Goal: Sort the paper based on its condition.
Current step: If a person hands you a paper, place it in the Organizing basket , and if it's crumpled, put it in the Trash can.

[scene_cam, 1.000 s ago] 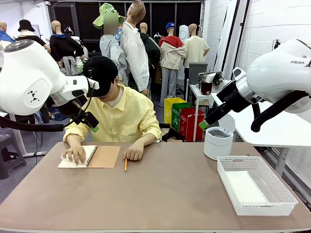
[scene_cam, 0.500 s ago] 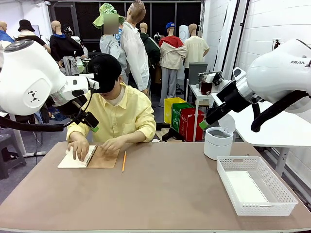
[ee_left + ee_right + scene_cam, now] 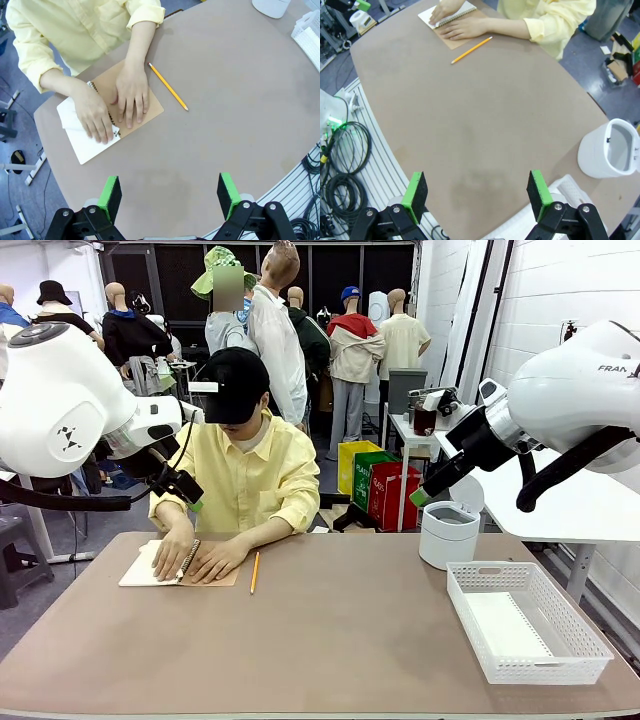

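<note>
left pincer (image 3: 170, 197): wide, empty, above tabletop (image 3: 240, 115) | right pincer (image 3: 477, 195): wide, empty | person's hands (image 3: 195, 558) press open notebook (image 3: 150, 572) | pencil (image 3: 254, 572) beside

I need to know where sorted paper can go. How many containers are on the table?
2: a white mesh basket near the table's right front corner, and a round white bin behind it at the far right edge.

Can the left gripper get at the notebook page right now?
Probably not: the person's hands press on the notebook, covering the page. The left gripper, jaws open, hangs above bare table.
</note>
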Available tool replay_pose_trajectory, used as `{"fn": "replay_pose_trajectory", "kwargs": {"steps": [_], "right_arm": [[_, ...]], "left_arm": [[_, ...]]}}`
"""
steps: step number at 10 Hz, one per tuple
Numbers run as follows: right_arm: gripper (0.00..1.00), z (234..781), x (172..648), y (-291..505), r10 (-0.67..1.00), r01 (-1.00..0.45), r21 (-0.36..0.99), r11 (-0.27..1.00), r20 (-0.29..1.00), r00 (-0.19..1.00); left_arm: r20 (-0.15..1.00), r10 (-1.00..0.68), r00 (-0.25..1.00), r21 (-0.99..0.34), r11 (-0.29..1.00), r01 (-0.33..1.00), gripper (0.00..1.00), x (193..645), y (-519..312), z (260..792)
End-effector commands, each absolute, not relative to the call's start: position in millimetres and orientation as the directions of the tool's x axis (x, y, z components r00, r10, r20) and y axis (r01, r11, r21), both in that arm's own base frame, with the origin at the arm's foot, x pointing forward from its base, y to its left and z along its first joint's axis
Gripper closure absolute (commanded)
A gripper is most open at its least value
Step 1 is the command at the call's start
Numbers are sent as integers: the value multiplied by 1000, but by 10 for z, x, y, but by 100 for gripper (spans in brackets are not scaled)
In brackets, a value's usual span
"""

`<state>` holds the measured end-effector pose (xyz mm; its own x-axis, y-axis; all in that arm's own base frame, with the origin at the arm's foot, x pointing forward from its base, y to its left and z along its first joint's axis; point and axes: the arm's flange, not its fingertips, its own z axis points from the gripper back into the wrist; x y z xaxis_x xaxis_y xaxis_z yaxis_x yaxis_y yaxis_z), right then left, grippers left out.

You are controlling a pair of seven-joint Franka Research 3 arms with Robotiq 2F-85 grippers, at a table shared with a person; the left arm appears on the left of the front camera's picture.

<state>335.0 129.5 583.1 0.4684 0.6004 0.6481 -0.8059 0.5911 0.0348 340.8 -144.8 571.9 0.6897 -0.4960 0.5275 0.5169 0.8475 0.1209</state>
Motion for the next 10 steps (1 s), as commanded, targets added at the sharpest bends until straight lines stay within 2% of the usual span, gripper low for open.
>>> {"fn": "replay_pose_trajectory", "kwargs": {"steps": [1,10], "right_arm": [[0,5831,3343,1284,599,-806,42,591,647,473],[0,5831,3343,1284,599,-806,42,591,647,473]], "left_arm": [[536,-501,680,127,844,522,0,3420,-1436,5710],[536,-501,680,127,844,522,0,3420,-1436,5710]]}}
